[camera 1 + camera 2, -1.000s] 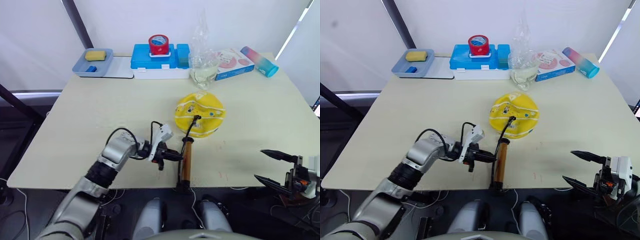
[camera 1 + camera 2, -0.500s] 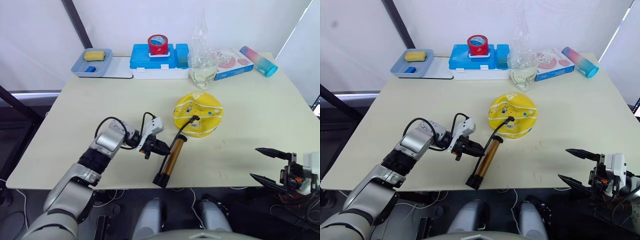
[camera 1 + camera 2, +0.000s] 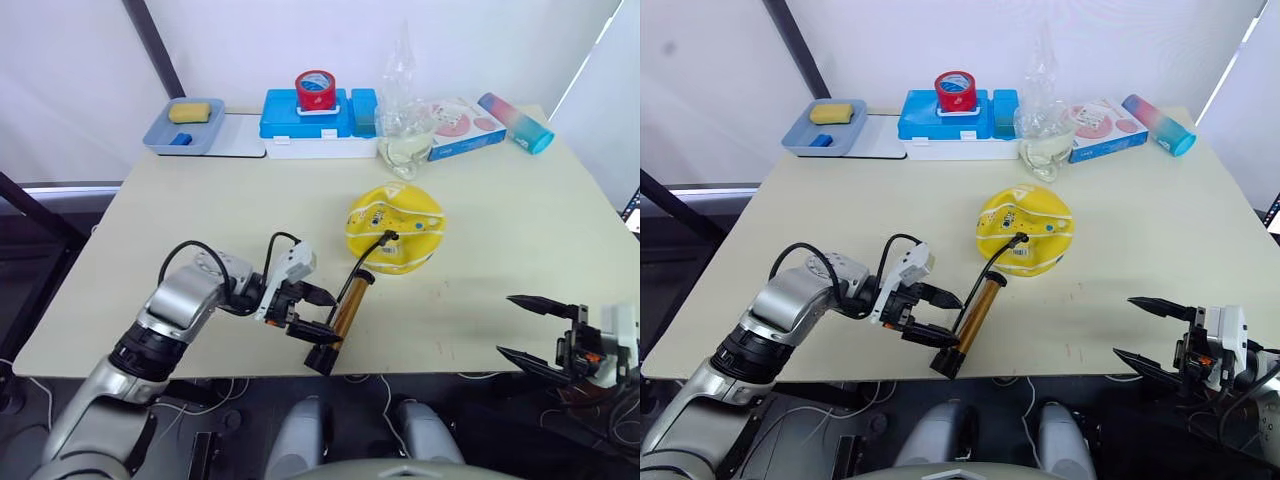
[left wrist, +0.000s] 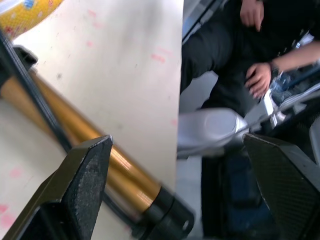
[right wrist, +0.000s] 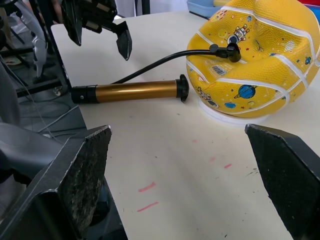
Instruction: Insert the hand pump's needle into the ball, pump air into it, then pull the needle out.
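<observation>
While the hand pump (image 3: pixel 343 320) lies flat on the bench (image 3: pixel 200 230), slanting out to the near edge, your left hand (image 3: pixel 318 312) sits just beside its amber tube with the fingers spread wide and holding nothing. In the left wrist view the tube passes across between those two fingers (image 4: pixel 82 185), its black end cap at the bench edge. From the pump's near cap the thin black hose (image 5: pixel 160 62) runs along the tube and up onto the ball (image 3: pixel 398 229), where its small black fitting rests against the yellow skin; whether the needle is inside it, you cannot tell. The ball is saggy and dented and rests on the bench beyond your left hand, close to the pump's far end. Your right hand (image 3: pixel 531 328) hangs off the near corner of the bench, well apart from pump and ball, fingers likewise spread and empty. A person's hand (image 4: pixel 259 78) shows below the bench edge.
</observation>
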`<control>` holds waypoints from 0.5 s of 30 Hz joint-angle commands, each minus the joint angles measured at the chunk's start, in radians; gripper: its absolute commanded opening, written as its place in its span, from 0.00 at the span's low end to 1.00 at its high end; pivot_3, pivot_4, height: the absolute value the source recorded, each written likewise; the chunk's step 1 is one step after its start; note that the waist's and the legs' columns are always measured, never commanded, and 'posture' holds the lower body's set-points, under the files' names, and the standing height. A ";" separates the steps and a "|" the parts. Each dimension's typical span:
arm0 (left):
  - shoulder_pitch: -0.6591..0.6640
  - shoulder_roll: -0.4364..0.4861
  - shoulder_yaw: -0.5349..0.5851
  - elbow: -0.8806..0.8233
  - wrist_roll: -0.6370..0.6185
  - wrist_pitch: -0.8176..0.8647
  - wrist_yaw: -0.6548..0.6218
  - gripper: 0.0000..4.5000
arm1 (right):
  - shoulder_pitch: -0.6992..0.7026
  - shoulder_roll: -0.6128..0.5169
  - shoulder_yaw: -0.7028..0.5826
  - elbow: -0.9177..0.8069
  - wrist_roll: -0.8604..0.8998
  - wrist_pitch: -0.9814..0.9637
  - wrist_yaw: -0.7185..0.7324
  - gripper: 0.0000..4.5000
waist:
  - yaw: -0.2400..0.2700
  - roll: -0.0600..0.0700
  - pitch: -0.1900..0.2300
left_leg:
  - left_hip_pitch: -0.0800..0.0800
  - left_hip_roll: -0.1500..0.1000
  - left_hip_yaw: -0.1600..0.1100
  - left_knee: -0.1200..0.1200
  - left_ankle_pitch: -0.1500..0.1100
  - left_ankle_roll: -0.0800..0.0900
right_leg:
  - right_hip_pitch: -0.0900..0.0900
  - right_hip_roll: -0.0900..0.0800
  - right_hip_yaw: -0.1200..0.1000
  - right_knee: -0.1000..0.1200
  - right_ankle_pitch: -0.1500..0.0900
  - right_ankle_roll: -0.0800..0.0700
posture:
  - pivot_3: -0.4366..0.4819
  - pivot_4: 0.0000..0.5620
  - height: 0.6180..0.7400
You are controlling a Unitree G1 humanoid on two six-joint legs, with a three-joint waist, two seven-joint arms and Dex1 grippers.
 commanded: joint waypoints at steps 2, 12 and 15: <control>0.016 -0.055 0.016 -0.063 -0.021 0.095 0.138 0.99 | -0.012 0.001 -0.007 -0.003 0.010 -0.020 0.001 1.00 | -0.001 0.000 0.000 | 0.001 0.000 0.000 0.000 0.000 0.000 | 0.000 0.000 0.000 0.002 -0.002 -0.001 | 0.48 0.27 1.00; 0.012 -0.088 -0.005 -0.005 0.026 0.143 0.311 0.99 | -0.016 0.000 -0.004 -0.010 0.016 -0.019 -0.006 1.00 | -0.006 0.000 0.000 | 0.001 -0.001 -0.002 0.000 0.000 0.000 | -0.001 0.001 -0.001 0.005 -0.003 -0.002 | 0.48 0.27 1.00; 0.008 -0.083 -0.025 0.004 0.026 0.140 0.310 0.99 | -0.019 -0.001 -0.003 -0.007 0.014 -0.020 -0.005 1.00 | -0.007 0.000 0.000 | 0.001 -0.001 -0.002 0.000 0.000 0.000 | -0.001 0.001 -0.001 0.005 -0.003 -0.002 | 0.48 0.27 1.00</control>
